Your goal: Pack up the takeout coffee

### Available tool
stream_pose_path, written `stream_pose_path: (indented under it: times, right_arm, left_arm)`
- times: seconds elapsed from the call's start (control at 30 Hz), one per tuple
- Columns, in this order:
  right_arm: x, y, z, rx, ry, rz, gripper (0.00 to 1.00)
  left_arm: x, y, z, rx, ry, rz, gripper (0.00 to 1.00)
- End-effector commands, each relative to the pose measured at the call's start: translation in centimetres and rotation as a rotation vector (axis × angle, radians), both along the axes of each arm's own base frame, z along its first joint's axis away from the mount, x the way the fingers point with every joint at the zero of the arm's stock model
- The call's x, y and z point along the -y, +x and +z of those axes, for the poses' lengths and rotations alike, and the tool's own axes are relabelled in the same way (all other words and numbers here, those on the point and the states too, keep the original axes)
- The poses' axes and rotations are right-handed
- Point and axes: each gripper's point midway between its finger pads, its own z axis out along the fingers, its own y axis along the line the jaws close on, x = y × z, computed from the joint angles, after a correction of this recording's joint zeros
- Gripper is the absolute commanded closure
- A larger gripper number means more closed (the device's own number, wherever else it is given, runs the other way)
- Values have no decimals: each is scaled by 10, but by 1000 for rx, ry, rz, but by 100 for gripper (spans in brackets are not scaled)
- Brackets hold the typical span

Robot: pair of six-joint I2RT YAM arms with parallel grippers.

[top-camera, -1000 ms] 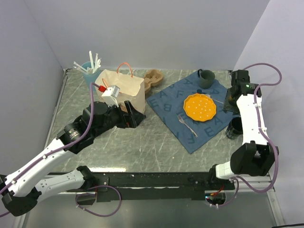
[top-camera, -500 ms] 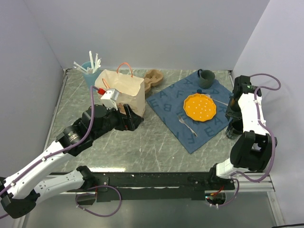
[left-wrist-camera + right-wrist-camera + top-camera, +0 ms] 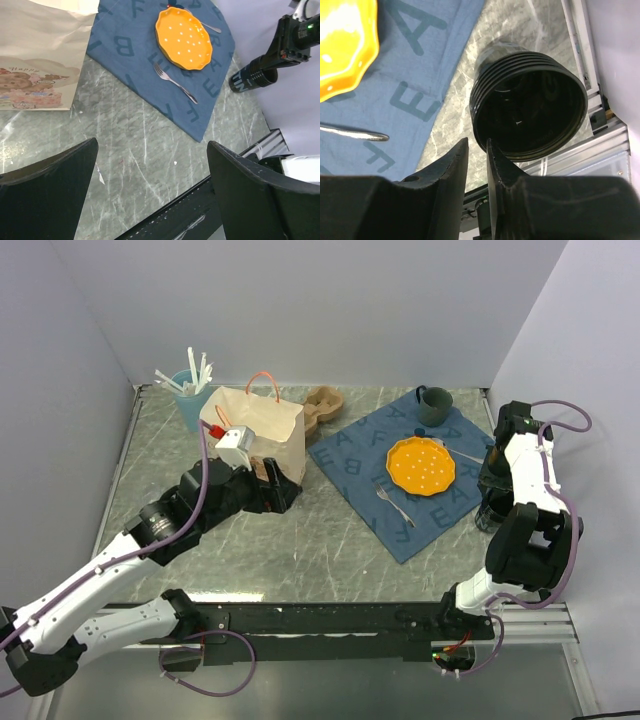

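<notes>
Right arm: a second ago its wrist sat back by the mat's (image 3: 355, 455) far right corner; now it has swung forward and dropped over the cup (image 3: 527, 107)

Cup: upright, mouth open, on bare table just off the mat's right edge, at the far right of the workspace. Well apart from the bag (image 3: 255, 425), which stands at the left rear. Cup has not shifted

Right gripper (image 3: 476, 142): jaws drawn in to a thin slit at the cup's near rim. One fingertip meets the rim; only table shows through the slit. Cannot tell if the wall is pinched or just brushed

Left gripper (image 3: 150, 145): fingers spread wide, nothing between them, high in front of the bag. It has eased only a little nearer

Reading: pick-up stage, early in the task. The closing jaws suggest a rim pinch is being tried; the cup is not lifted yet

Watch: a thin rim grip on a light cup may slip or tip it, and the carry must cross plate (image 3: 421, 464) and mat to the bag
</notes>
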Motion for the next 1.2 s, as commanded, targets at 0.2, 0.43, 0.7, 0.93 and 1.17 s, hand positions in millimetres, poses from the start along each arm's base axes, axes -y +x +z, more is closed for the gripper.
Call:
stream_pose_path:
  times: [0.2, 0.43, 0.7, 0.93, 1.17]
  right_arm:
    - [6, 8, -6, 13, 3, 3, 76]
    - [11, 6, -7, 7, 3, -16, 78]
    - [10, 6, -8, 20, 19, -6, 81]
    - [10, 5, -9, 19, 22, -5, 87]
    - [10, 10, 4, 49, 18, -6, 94]
  left_arm:
    - [0, 8, 6, 23, 15, 23, 3]
    - [-1, 7, 6, 26, 14, 21, 3]
    - [-2, 7, 7, 29, 15, 25, 4]
    - [-2, 8, 7, 29, 16, 28, 3]
    - [-2, 8, 8, 31, 15, 31, 3]
